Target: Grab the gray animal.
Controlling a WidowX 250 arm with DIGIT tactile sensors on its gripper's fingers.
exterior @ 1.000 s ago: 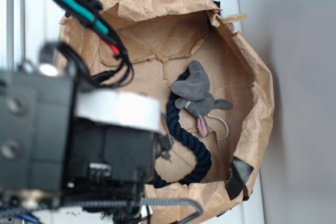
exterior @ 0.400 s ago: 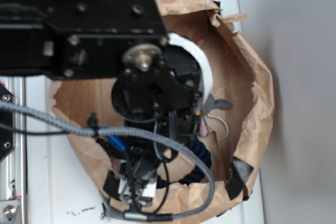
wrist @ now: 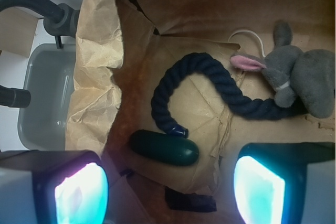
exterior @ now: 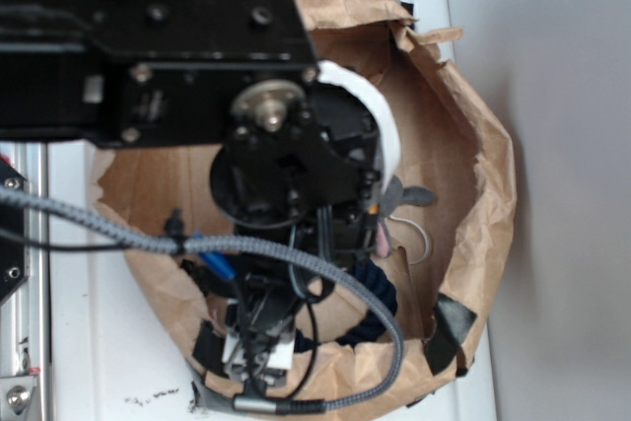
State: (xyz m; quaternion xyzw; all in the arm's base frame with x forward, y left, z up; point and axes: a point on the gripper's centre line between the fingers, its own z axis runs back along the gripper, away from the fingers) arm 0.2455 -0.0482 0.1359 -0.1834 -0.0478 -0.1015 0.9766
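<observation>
Wrist view shows the spread hand (wrist: 169, 190) well short of the small gray plush mouse (wrist: 294, 74) up to its right, so closing now risks pinching the thick navy rope (wrist: 210, 85) or dark green rounded object (wrist: 164, 148) instead.

The small gray plush mouse (wrist: 296, 74) looks soft, matt and fuzzy, with a smooth pink cloth inner ear and a thin whitish cord tail, and it lies against a thick dark navy rope (wrist: 210, 90) of coarse twisted fibre. The crumpled brown paper bag (wrist: 97, 72) around them is matt, creased and rough-torn at its rim, while the dark green rounded object (wrist: 164, 148) has a smooth, slightly glossy skin. The black robot arm (exterior: 187, 56) looks like matt plastic and metal with a shiny metal hub, and a gray braided cable (exterior: 325, 268) has a woven sheath.
</observation>
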